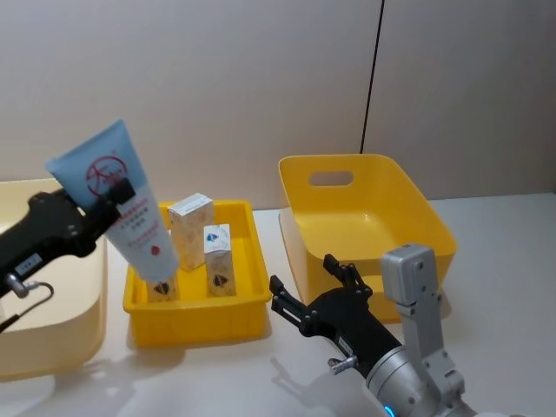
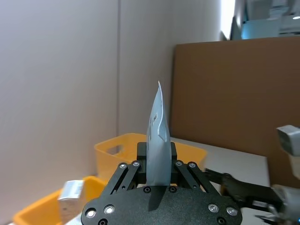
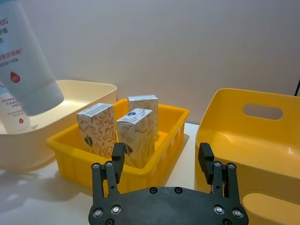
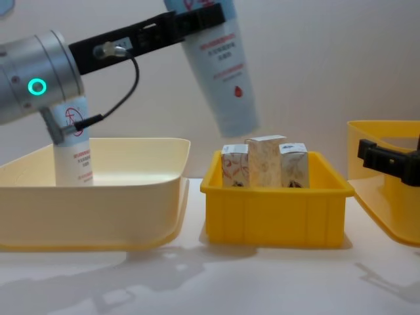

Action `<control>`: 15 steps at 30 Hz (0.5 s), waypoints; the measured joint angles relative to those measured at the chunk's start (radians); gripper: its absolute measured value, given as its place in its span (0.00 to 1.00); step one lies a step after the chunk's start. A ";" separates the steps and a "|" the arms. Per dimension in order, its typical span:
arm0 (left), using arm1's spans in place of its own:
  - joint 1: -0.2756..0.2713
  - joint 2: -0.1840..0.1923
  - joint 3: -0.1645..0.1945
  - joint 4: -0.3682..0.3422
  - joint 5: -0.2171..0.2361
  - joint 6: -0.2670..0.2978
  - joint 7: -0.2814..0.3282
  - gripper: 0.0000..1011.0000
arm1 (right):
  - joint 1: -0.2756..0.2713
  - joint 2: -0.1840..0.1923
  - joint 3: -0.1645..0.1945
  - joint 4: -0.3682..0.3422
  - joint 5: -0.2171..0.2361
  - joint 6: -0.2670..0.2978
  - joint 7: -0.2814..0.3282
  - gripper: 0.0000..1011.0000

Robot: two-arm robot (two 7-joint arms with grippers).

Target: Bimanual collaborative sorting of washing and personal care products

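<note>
- Pale bin, left of the yellow tray: one light-blue tube stands inside.
- Deep yellow bin, right of the tray: the right gripper is in front of it, jaws spread, empty.
- Held tube: clamped in the left gripper, tilted cap-down above the tray's left end.
- Three cartons: upright in the tray.
- Step, as judged: tube sorting. Next move: swing right across the tray, toward the right gripper and the deep yellow bin.
</note>
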 joint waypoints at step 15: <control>-0.002 -0.015 0.059 0.021 -0.057 0.020 -0.123 0.23 | -0.003 0.017 0.012 -0.009 0.030 -0.001 0.053 0.99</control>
